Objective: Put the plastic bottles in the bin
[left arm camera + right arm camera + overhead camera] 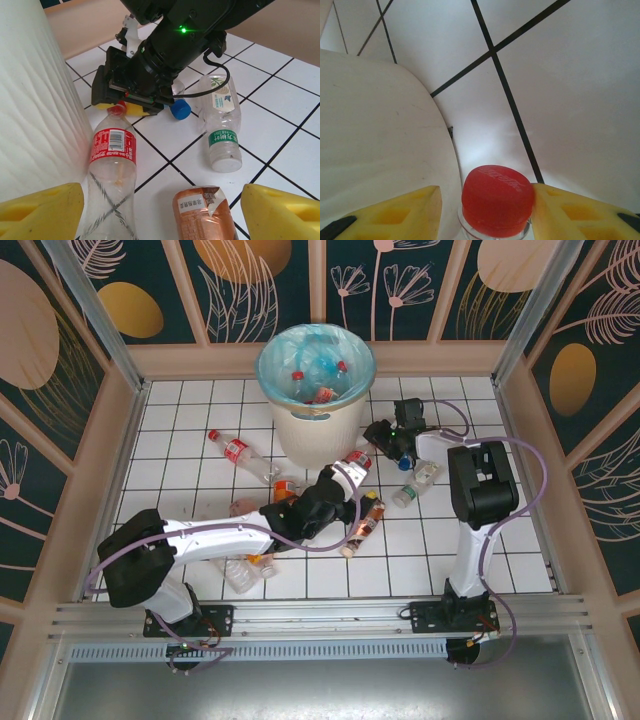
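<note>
The counter (pixel 500 540) is glossy white tile with dark grout. The bin (pixel 35 100) is matt cream plastic, finely rippled, lined with a thin crinkled bag (pixel 350 348). The bottles (pixel 112 170) are clear, shiny plastic; one red cap (pixel 497 197) is smooth. The left gripper (pixel 160 212) has matt yellow fingers (pixel 40 210).

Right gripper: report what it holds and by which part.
Right gripper flanks the red cap of a bottle: one finger touches it, the other stands just off. A firm hold cannot be told.

Red-cap btl (pixel 497 200): body in view.
</note>
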